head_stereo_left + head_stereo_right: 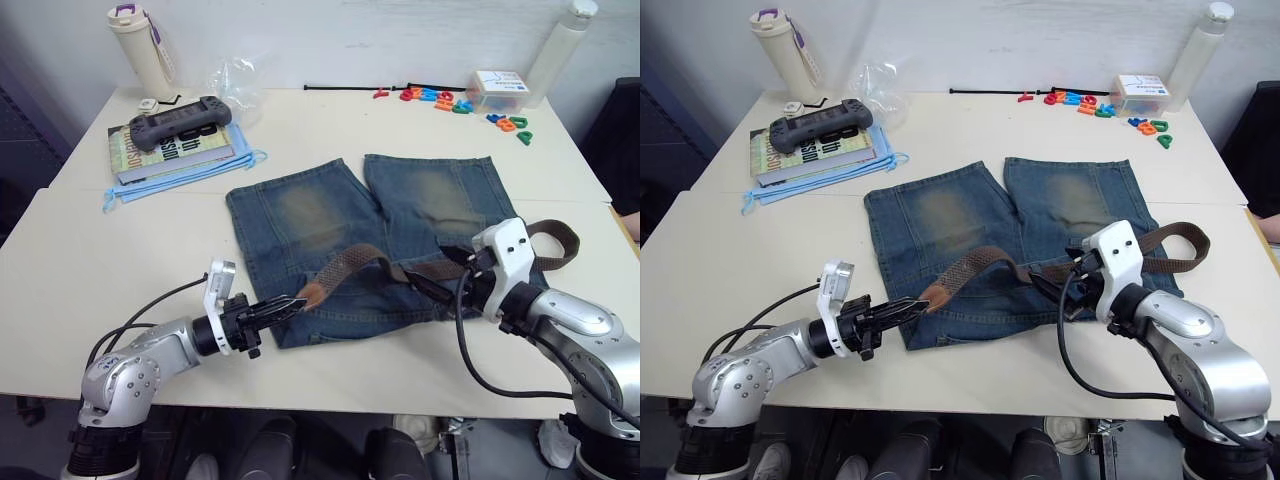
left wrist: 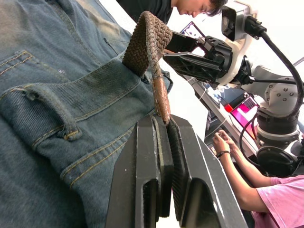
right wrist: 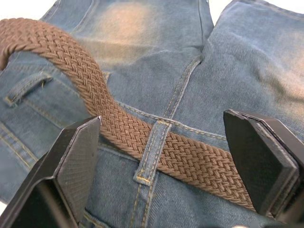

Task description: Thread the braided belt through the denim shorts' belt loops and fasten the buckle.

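1. The denim shorts (image 1: 370,240) are lying flat on the white table (image 1: 60,290), waistband toward the robot.
2. The left gripper (image 2: 164,124) is pinching the tan leather tip (image 1: 310,293) of the braided belt (image 3: 85,80).
3. The belt is passing under a belt loop (image 3: 151,151), arching above the waistband.
4. The right gripper (image 3: 161,142) is hovering spread wide, straddling that loop.

At the far left of your cream desk (image 1: 60,270) stands a white drink bottle with a purple lid (image 1: 137,48). A grey handheld game controller (image 1: 183,119) lies on stacked books (image 1: 170,152), beside crumpled clear plastic (image 1: 235,85). Far right you have coloured plastic letters (image 1: 440,99), a small white box (image 1: 503,88) and a tall white bottle (image 1: 558,52).
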